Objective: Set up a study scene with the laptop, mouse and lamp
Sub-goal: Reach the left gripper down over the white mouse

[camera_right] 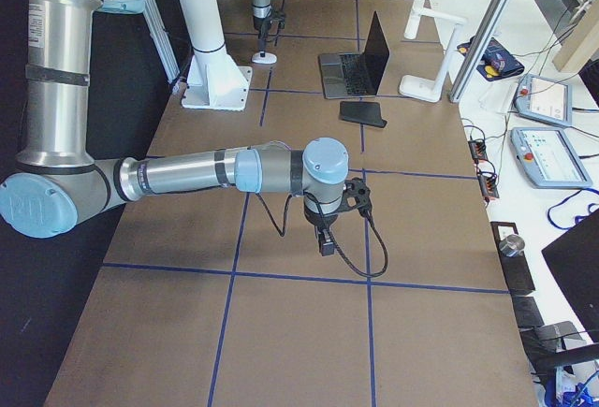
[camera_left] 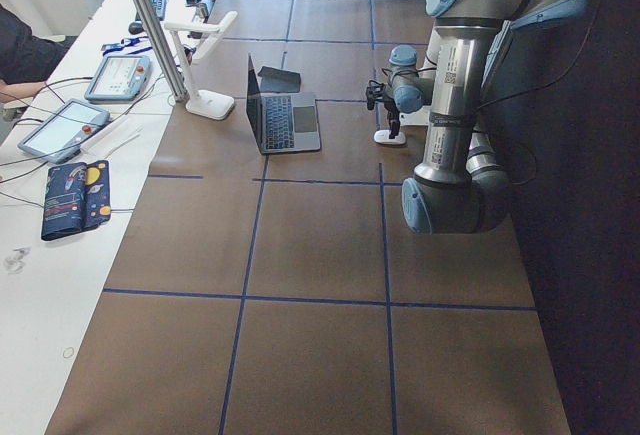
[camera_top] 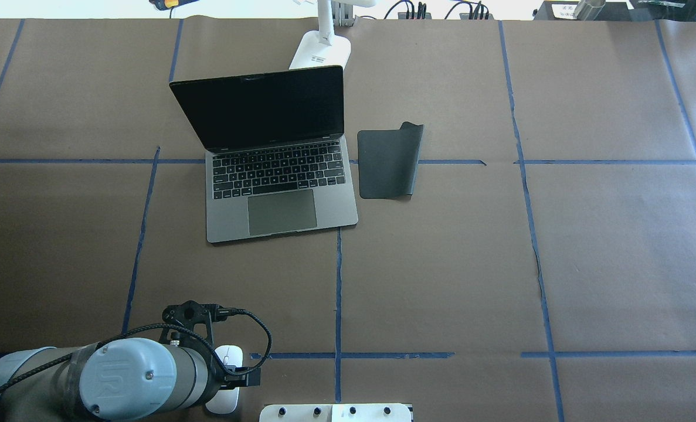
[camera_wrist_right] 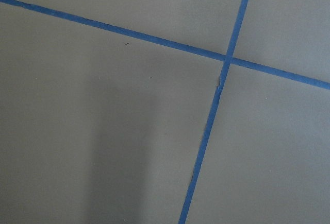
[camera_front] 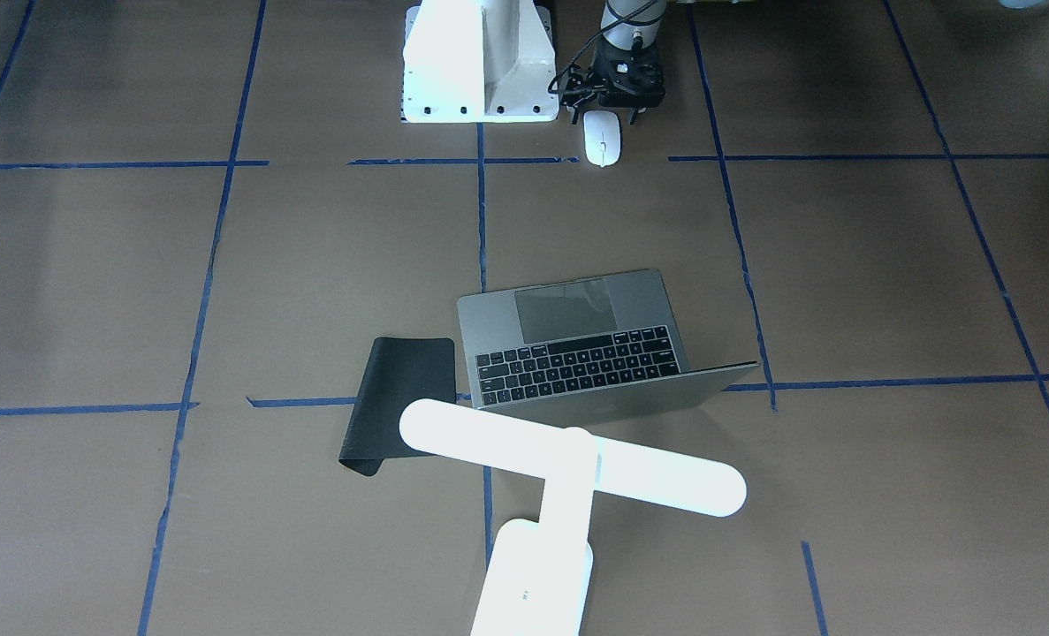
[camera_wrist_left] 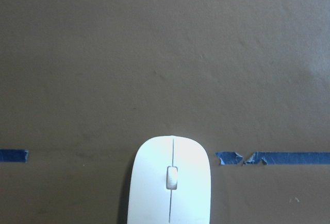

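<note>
The white mouse (camera_front: 602,139) lies on the table near the robot's base, and also shows in the left wrist view (camera_wrist_left: 170,183). My left gripper (camera_front: 612,110) hangs just over its robot-side end, and its jaws look open, one on either side. The open grey laptop (camera_front: 577,344) stands mid-table, its screen (camera_top: 260,105) facing the robot. The white T-shaped lamp (camera_front: 568,464) stands behind the laptop. My right gripper (camera_right: 325,243) hovers over bare table far from these. I cannot tell whether it is open or shut.
A black mat (camera_top: 387,163) with one curled edge lies beside the laptop. A white bolted pedestal (camera_front: 475,62) stands next to the mouse. Blue tape lines cross the brown table. Tablets and cables lie on a side bench (camera_left: 70,125).
</note>
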`<state>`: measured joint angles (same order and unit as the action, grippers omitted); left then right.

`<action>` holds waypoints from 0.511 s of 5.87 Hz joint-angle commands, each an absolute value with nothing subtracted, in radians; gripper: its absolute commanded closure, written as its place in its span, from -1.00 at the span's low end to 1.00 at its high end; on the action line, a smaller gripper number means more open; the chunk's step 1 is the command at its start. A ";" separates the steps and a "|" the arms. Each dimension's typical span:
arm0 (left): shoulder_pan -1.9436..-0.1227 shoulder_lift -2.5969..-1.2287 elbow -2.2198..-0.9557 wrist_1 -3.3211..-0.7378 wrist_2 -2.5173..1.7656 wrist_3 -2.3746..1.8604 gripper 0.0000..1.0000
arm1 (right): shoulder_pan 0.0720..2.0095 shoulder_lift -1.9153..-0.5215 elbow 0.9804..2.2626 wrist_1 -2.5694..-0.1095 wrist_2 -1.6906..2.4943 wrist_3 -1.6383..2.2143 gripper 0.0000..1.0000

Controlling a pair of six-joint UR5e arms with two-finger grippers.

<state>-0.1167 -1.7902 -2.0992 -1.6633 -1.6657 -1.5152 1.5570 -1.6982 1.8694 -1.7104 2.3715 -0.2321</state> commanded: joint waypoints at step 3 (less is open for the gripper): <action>-0.098 -1.796 -2.066 -1.660 -1.664 -1.513 -1.00 | 1.557 -1.700 1.865 -1.710 2.372 -0.232 -1.00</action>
<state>-0.1004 -1.7931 -2.0715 -1.6590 -1.6623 -1.5130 1.5570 -1.6996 1.8659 -1.7104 2.3715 -0.2316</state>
